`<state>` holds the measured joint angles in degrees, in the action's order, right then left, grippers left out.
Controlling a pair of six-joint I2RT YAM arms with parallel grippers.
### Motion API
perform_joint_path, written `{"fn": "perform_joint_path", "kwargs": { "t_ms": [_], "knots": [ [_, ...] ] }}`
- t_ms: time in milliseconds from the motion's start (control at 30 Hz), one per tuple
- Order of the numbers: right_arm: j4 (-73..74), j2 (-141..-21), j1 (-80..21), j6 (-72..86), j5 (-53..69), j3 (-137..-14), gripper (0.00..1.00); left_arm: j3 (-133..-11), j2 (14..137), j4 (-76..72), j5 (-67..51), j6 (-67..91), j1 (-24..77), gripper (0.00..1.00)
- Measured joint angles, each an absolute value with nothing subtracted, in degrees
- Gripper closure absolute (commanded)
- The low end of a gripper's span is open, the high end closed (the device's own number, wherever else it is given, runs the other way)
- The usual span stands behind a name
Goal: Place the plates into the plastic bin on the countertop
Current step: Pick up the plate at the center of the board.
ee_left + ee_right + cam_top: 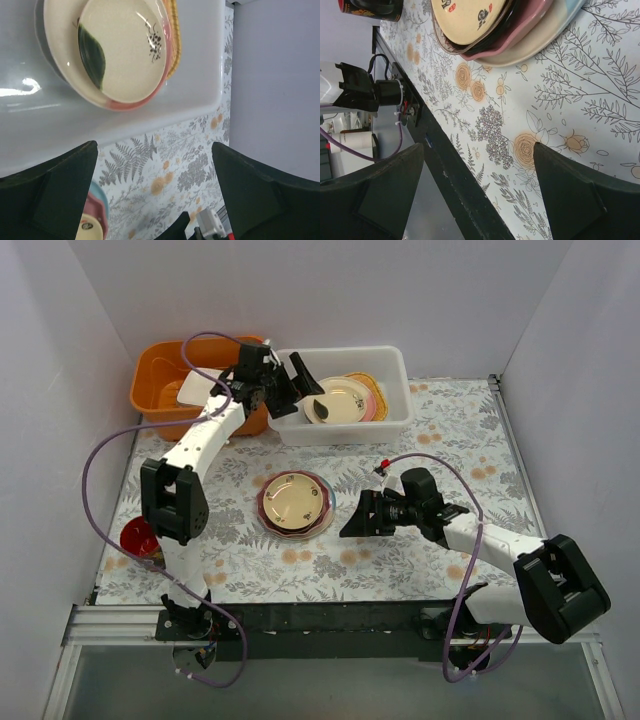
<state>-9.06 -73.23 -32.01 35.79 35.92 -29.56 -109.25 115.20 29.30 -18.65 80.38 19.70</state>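
The white plastic bin (395,365) stands at the back of the countertop (420,550). It holds a cream plate with a dark leaf (125,50) on a cream-and-pink plate (117,104) and an orange woven plate (174,40). My left gripper (305,392) hangs open and empty over the bin's front left part (154,150). A stack of plates (295,505) sits mid-counter, a cream maroon-rimmed one on top, then pink and light-blue ones (485,30). My right gripper (355,515) is open and empty just right of the stack, low over the countertop (479,150).
An orange tub (165,380) with a white dish inside stands left of the bin. A red cup (140,538) sits at the left edge by the left arm. The black rail (455,185) marks the near edge. White walls enclose three sides.
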Motion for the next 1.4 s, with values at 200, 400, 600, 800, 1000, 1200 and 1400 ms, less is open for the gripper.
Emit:
{"fn": "perform_joint_path", "kwargs": {
  "t_ms": [200,400,600,800,1000,1200,1400],
  "knots": [
    [-8.93,-71.11,-32.01,35.81,35.68,-29.43,0.03,-88.64,97.32,29.04,-18.44,79.53,20.03,0.02],
    [-9.08,-70.30,-32.01,36.12,35.53,-28.91,0.03,-69.43,76.95,29.98,-16.82,79.64,20.38,0.02],
    [-9.52,-69.93,-32.01,36.91,35.57,-27.51,0.04,-57.80,62.98,31.83,-15.00,80.95,20.49,0.02],
    [-9.69,-69.91,-32.01,37.39,35.57,-27.07,0.04,-50.02,56.31,35.90,-12.82,83.42,20.53,0.06],
    [-10.15,-69.91,-32.01,37.58,35.59,-27.00,0.04,-45.60,55.24,37.41,-10.33,85.38,20.53,0.16],
    [-10.50,-69.80,-32.01,37.69,35.75,-26.24,0.04,-42.61,59.11,36.42,-9.82,86.87,20.53,0.28],
    [-10.52,-69.41,-32.01,37.71,35.77,-26.22,0.05,-41.71,64.25,32.47,-9.80,87.42,20.53,0.47]
  ]
}}
